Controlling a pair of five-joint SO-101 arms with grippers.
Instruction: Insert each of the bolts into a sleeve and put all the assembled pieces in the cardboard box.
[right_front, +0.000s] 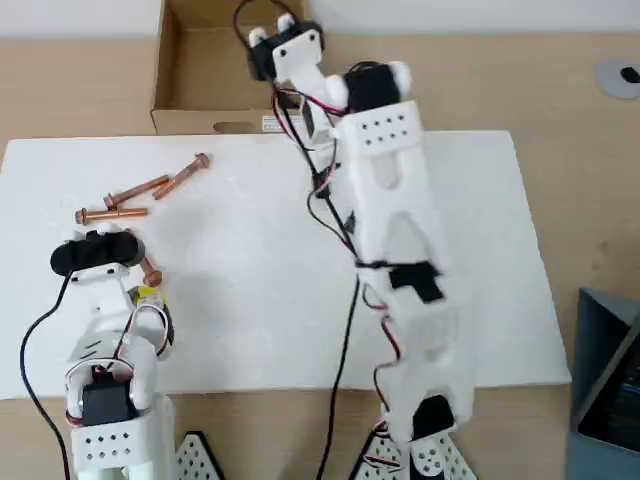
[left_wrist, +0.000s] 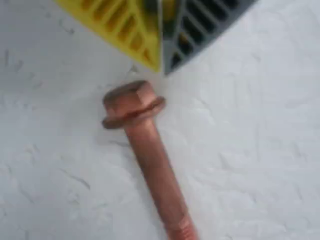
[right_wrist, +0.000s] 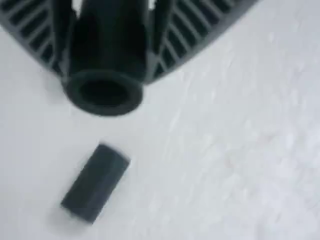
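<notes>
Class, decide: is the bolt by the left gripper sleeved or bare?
Bare: the bolt lies flat on the mat, its visible shank uncovered.

Copper-coloured bolts (right_front: 110, 213), a white mat (right_front: 250, 300), a brown cardboard box (right_front: 185, 60), a black sleeve (right_wrist: 105, 75), white arms (right_front: 400, 200) with black motors (right_front: 90, 252), the left gripper (left_wrist: 161, 67) ribbed in yellow and grey.

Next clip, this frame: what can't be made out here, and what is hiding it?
Cardboard box contents: high view, cut off by the top edge, partly covered by the right arm.
Bolt threaded end: left wrist view, cut off by the picture's edge.
Held sleeve length: right wrist view, the right pincer covers it.
Loose sleeve bore: right wrist view, its ends are too dark to see into.
</notes>
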